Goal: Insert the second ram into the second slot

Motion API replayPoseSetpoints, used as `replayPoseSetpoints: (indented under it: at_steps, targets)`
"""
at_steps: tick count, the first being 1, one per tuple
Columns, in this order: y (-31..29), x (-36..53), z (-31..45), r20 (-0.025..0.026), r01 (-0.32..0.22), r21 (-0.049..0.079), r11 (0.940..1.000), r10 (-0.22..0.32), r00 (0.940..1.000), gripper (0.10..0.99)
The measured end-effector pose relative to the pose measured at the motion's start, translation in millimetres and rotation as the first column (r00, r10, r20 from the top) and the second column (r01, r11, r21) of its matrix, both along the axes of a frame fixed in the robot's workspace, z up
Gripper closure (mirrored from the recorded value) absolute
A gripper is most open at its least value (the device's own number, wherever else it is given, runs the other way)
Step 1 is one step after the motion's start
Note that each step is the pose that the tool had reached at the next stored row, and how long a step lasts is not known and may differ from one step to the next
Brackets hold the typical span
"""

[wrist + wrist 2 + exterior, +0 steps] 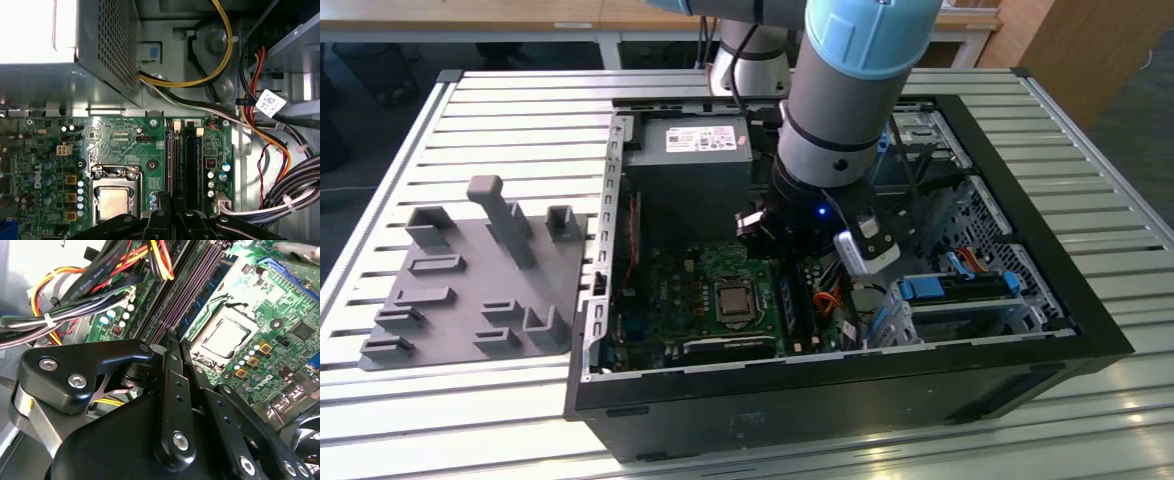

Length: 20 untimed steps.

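Observation:
My gripper (781, 255) reaches down into the open computer case (1067, 300), low over the green motherboard (680, 290). In the second wrist view a thin blue stick with dark chips, the second ram (206, 292), stands on edge among the long memory slots (175, 295) beside the processor socket (222, 337). Its near end runs in between my gripper's (174, 337) black fingertips, which are drawn close together on it. In the first wrist view the gripper (173, 197) sits over the slots (191, 160) nearest the socket (113, 197). How deep the stick sits is hidden.
Bundled cables (75, 295) crowd one side of the slots, and more cables (270, 130) run along the case wall. The power supply box (687, 165) stands at the case's far end. Blue drive-bay clips (947, 290) lie toward the exterior view's right. A grey holder (467, 270) lies on the slatted table outside.

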<state>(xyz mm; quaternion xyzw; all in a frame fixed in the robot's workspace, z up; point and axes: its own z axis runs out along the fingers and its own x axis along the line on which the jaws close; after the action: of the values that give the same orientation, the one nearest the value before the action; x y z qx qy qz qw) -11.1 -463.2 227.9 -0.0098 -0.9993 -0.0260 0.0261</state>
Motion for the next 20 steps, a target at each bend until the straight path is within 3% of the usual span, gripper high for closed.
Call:
replayPoseSetpoints:
  at_steps: [10, 20]
  targets:
    - [-4.4, 0.2, -2.9, -0.0001, 0.055, 0.0, 0.9985, -0.055, 0.9985, 0.949]
    - [-4.7, 0.5, -7.9, 0.0002, 0.055, -0.004, 0.9985, -0.055, 0.9985, 0.949]
